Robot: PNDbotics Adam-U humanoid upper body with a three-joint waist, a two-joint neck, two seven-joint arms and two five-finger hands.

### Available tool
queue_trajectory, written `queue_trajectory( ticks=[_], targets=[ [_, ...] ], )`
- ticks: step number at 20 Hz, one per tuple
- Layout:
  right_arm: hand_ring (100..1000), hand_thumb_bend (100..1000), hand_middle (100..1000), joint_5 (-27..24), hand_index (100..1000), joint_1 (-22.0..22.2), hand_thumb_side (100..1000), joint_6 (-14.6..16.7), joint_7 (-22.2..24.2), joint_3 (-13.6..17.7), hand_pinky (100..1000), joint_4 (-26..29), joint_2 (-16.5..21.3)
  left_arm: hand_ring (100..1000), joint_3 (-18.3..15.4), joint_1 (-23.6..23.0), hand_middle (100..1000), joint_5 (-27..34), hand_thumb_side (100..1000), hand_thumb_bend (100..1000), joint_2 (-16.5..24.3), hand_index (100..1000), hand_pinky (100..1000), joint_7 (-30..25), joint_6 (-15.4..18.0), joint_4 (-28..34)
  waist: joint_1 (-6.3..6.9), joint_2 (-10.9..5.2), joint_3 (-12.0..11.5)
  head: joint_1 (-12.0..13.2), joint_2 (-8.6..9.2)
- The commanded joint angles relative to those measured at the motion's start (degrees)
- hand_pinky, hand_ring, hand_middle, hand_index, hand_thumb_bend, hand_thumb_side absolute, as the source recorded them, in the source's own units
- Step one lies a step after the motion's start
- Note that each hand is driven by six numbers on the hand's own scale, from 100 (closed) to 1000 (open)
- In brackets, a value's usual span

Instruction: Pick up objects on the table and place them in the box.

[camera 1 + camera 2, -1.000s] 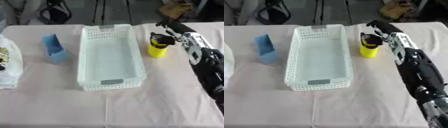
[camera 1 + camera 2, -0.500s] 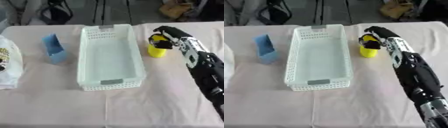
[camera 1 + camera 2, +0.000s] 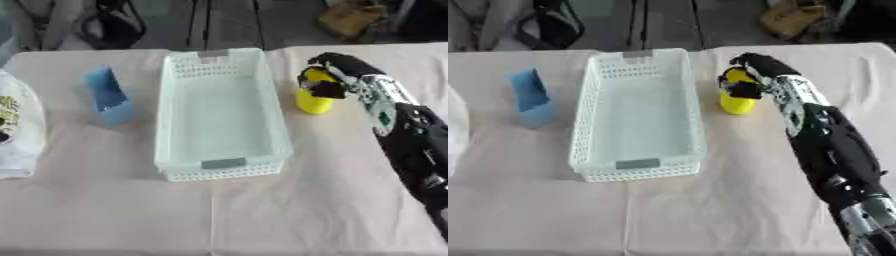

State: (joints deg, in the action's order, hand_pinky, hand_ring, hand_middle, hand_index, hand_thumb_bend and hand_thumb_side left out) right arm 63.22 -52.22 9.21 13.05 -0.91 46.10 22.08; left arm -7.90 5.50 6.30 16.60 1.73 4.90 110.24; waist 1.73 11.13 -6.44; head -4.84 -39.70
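A yellow cup-like object stands on the table just right of the white slatted box. My right hand reaches in from the right and curls over the top of the yellow object, with fingers and thumb wrapped round its upper part. The box is empty inside. A blue upright object stands left of the box. My left hand shows in neither view.
A white bag with a printed pattern lies at the table's left edge. The table wears a pale pink cloth. Beyond the far edge are a black bag, stand legs and a brown object on the floor.
My right hand moved down a little over the top of the yellow object. The box and blue object stayed put.
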Motion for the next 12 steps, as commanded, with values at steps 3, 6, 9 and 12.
queue_trajectory(
  ticks=[3, 6, 9, 12],
  targets=[
    [819, 342, 894, -0.2, 930, 0.6, 854, 0.6, 4.3, -0.5, 741, -1.4, 0.7, 629, 0.0, 0.6, 652, 0.2, 933, 246, 0.7, 849, 563, -0.2, 0.1, 1.3, 0.26, -0.51, -0.1, -0.2, -0.38],
    [808, 359, 889, -0.5, 928, 0.7, 868, 0.8, 7.0, -0.6, 725, -1.5, 0.7, 629, 0.0, 0.7, 653, 0.2, 933, 247, 0.7, 849, 564, -0.2, 0.1, 1.3, 0.27, -0.56, -0.1, -0.2, -0.38],
    [808, 362, 889, -1.0, 927, 0.8, 869, 0.9, 9.4, -0.6, 725, -1.4, 0.8, 629, 0.0, 0.7, 653, 0.2, 933, 247, 0.7, 849, 564, -0.2, 0.1, 1.3, 0.27, -0.59, -0.1, -0.2, -0.37],
    [785, 379, 878, -1.4, 921, 0.9, 852, 1.2, 11.9, -0.8, 686, -1.5, 0.7, 629, 0.0, 0.7, 653, 0.2, 933, 248, 0.7, 849, 565, -0.2, 0.1, 1.3, 0.29, -0.65, 0.0, -0.2, -0.46]
  ],
)
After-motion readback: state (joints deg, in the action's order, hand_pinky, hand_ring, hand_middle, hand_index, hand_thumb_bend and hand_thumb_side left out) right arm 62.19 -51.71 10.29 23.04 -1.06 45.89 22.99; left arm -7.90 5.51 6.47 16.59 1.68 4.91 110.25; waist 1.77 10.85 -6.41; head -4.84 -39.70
